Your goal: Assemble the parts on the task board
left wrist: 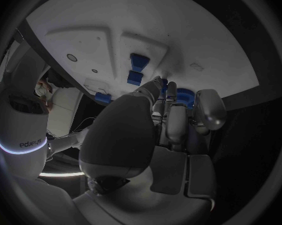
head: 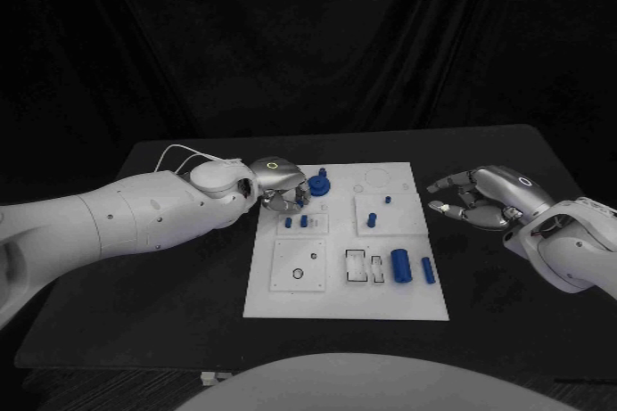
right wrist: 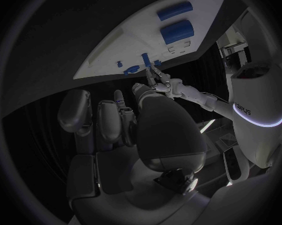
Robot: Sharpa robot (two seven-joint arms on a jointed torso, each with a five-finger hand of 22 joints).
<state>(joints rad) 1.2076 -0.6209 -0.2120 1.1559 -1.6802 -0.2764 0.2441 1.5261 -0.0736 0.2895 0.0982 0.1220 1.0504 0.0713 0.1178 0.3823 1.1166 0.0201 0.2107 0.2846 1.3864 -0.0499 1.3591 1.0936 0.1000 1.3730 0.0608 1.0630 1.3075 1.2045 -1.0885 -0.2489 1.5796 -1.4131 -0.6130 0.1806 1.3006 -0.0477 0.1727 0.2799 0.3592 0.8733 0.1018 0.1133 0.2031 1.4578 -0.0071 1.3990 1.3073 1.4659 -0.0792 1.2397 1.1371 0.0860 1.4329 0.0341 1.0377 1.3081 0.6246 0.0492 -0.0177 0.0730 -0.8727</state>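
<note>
Left hand (head: 285, 186) at task board (head: 347, 300) far-left edge; right hand (head: 479, 197) apart.

The left arm (head: 122, 219) reaches in across the table, its wrist bent so that the left hand (head: 281, 186) points downward with the fingers (left wrist: 169, 102) drawn close together at their tips. They appear to pinch a small blue peg. The right arm (head: 572, 246) comes in from the other side, and the right hand (head: 479, 197) hovers with its fingers loosely curled and apart, holding nothing.
</note>
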